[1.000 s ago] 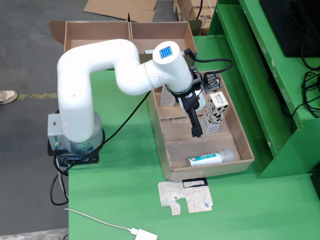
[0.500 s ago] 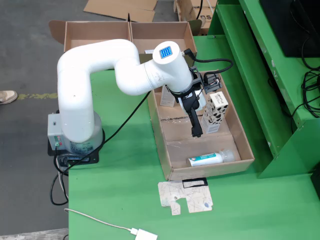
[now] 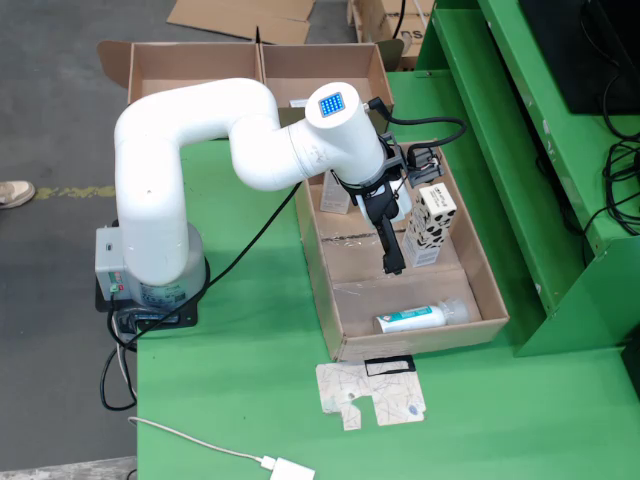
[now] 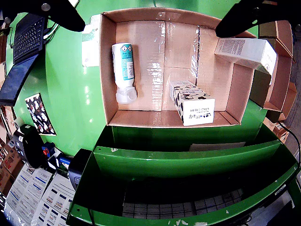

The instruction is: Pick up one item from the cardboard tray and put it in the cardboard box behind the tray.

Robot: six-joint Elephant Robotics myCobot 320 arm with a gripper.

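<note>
A green table [image 3: 250,360] carries a long cardboard tray [image 3: 318,275]. In the fixed view, the robot's base [image 3: 150,290] is bolted left of the tray at the table's edge. A flat printed card [image 3: 370,392] lies just in front of the tray, and a white cable with a plug [image 3: 285,468] runs farther forward-left.
</note>
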